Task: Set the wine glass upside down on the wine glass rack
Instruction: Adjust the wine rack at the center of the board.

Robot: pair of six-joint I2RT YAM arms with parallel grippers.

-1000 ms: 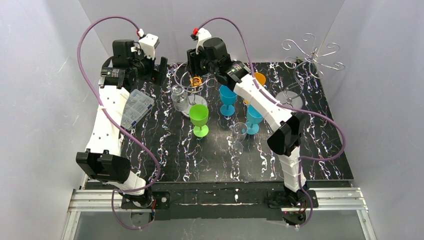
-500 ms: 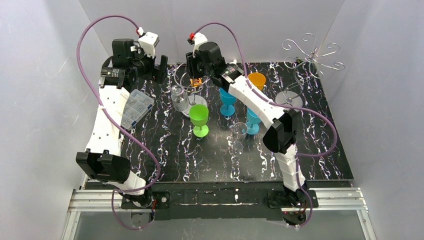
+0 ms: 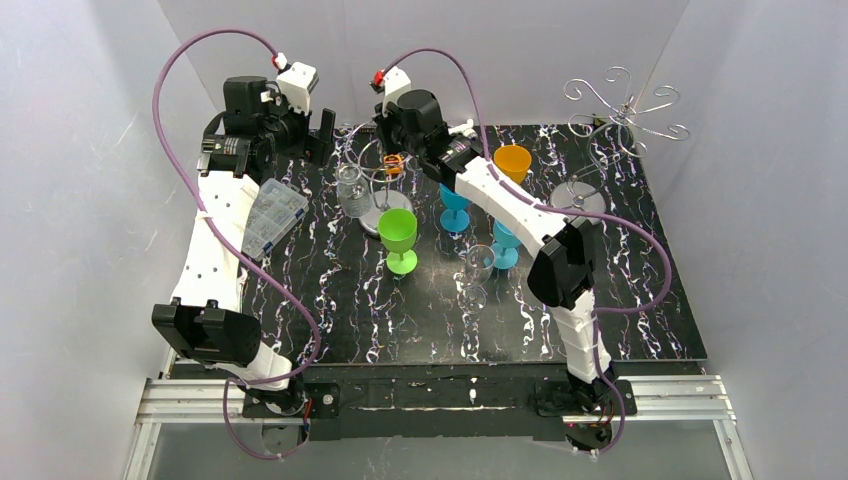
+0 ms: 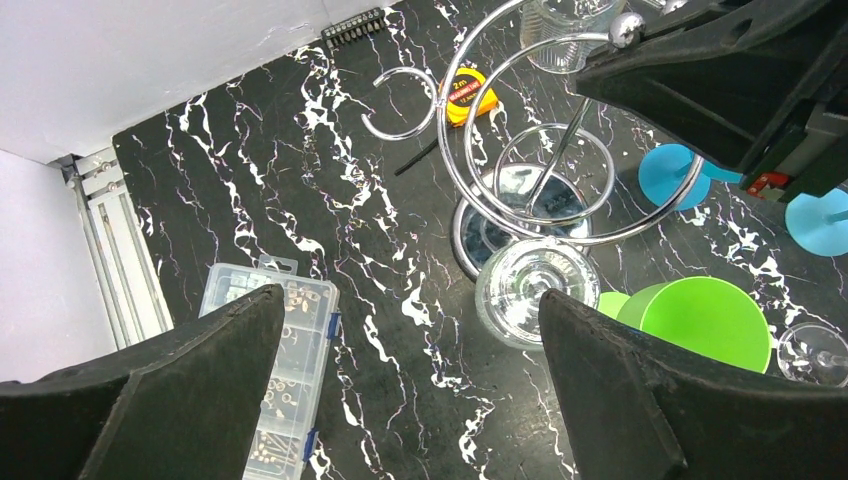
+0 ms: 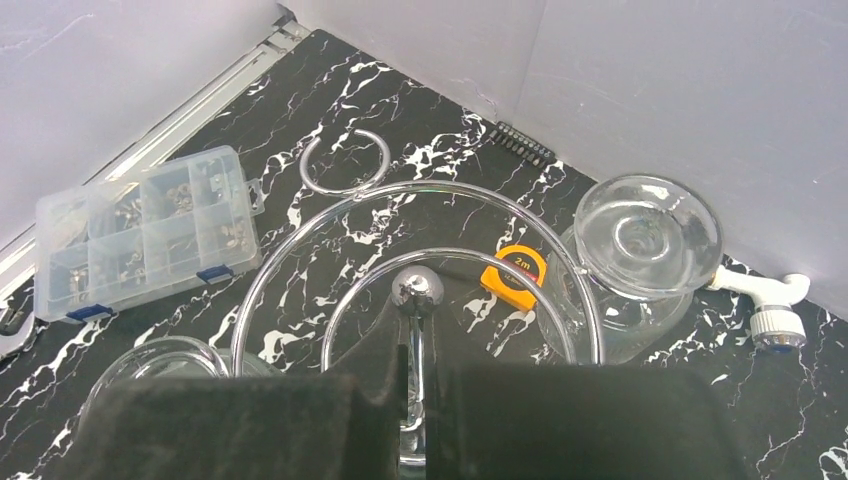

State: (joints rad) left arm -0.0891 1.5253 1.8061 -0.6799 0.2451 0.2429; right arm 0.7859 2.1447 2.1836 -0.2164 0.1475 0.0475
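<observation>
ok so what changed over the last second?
The right gripper swung left over the loop-ring wire stand and closed on its central post. The stand and the clear glass hanging on it seem to have shifted slightly left. The left gripper is unchanged, open above the table. The green goblet, standing wine glass and wine glass rack did not move.

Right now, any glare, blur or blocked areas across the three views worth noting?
Top external: even soft light, no hard shadows; the thin wine glass rack is faint against the pale wall. Left wrist: the left pincer shows as dark featureless masses; the chrome ring stand glints. Right wrist: right pincer blacks out the bottom edge, hiding most of the stand's post.
</observation>
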